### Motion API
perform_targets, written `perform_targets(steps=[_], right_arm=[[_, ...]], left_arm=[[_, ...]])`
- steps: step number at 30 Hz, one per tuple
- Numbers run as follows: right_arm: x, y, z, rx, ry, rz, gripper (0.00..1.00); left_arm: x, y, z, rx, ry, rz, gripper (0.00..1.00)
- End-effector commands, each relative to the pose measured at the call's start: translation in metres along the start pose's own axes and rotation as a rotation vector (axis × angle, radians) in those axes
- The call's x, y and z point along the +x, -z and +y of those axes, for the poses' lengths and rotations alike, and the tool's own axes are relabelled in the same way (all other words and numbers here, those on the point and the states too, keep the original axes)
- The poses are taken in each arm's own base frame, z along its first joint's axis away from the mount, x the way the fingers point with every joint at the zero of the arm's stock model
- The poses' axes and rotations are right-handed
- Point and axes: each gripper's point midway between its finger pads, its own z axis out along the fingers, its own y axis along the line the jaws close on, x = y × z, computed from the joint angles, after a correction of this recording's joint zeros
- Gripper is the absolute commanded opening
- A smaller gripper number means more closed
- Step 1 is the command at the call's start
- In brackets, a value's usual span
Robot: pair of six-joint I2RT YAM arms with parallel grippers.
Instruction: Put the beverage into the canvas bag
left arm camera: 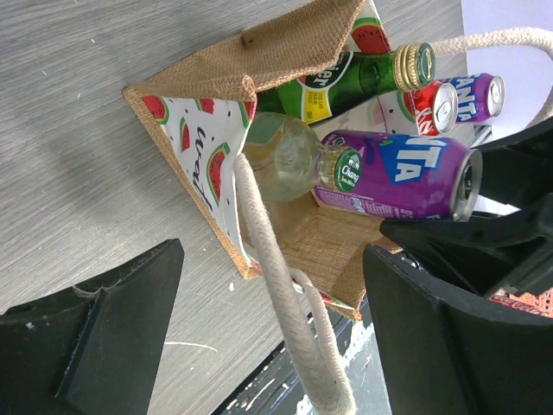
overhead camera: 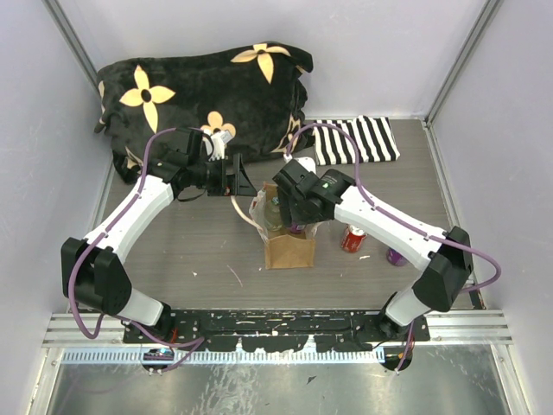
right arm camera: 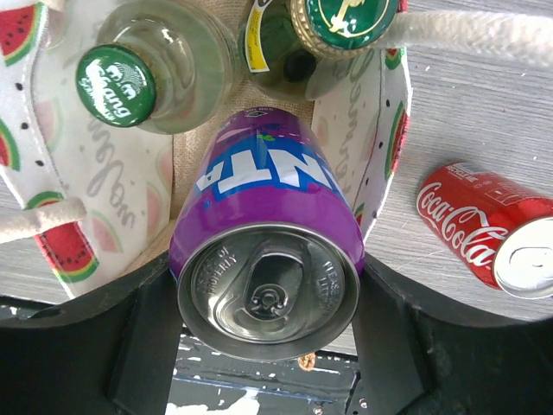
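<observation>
1. Right wrist: right gripper (right arm camera: 268, 298) is clamping the purple Fanta can (right arm camera: 266, 186) across its body, one finger on each side, pull-tab end facing the camera; can is hanging at the open mouth of the canvas bag (right arm camera: 380, 121), far end pointing in between a clear bottle (right arm camera: 155, 60) and a green bottle (right arm camera: 337, 22); red Coke can (right arm camera: 484, 233) is standing on the table (right arm camera: 467, 104) outside; judging the Fanta can rigid but thin-walled and slick, weighty if full, so a mid-body grip is looking right.
2. Left wrist: left gripper (left arm camera: 272, 264) is standing wide open, gripping nothing; rope handle (left arm camera: 285, 320) is running loose between its fingers; bag is looking soft, probably sagging if nudged.
3. Top: left arm (overhead camera: 143, 203) is reaching in from the left, gripper near the bag's top; right arm (overhead camera: 389, 225) is bending over it, gripper pointing down at the mouth.
</observation>
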Motion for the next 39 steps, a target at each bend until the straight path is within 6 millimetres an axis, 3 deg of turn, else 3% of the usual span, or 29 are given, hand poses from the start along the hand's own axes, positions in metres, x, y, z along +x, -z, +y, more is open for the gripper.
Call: perform_targets(steps=[1,14,34,36,39], right_arm=[[-0.027,-0.003,0.006,-0.011,-0.061,-0.127,0.01],[-0.002,-0.054,0.002,0.064,-0.026,-0.055,0.01],[0.031,-0.094,-0.011,0.114,0.003,0.052,0.01],[0.032,-0.097,-0.011,0.121,0.007,0.059,0.06],[0.031,-0.098,-0.011,0.125,0.011,0.063,0.26]], left_arm=[[-0.013,0.005,-0.013,0.031,-0.035,-0.041,0.92],[-0.011,0.007,-0.012,0.026,-0.040,-0.043,0.92],[-0.008,0.005,-0.009,0.023,-0.040,-0.034,0.92],[-0.008,0.005,-0.009,0.023,-0.041,-0.036,0.92],[-0.008,0.005,-0.009,0.022,-0.043,-0.035,0.92]])
